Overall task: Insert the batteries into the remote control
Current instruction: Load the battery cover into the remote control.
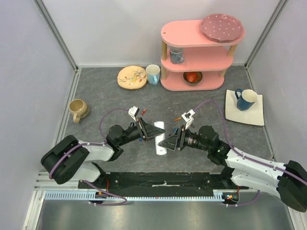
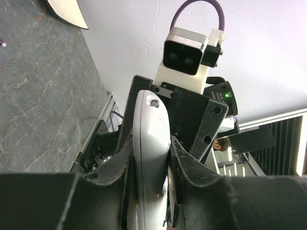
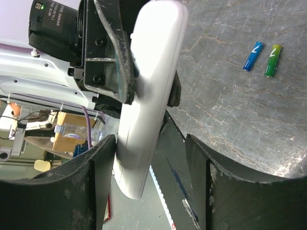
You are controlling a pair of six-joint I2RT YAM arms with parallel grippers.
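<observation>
My left claw (image 2: pixel 151 163) is clamped on the remote (image 3: pixel 148 96), holding it over mid-table, while my right claw (image 3: pixel 151 143) straddles its free end, open with a gap, and since it looks light, stiff and slick, I'd pinch its long sides.

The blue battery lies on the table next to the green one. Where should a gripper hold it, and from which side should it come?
Grip the blue battery at its middle, across the round body, probably coming down from above: it lies flat on the table. The green battery lies almost parallel beside it, apart, so one finger must go into that gap.
</observation>
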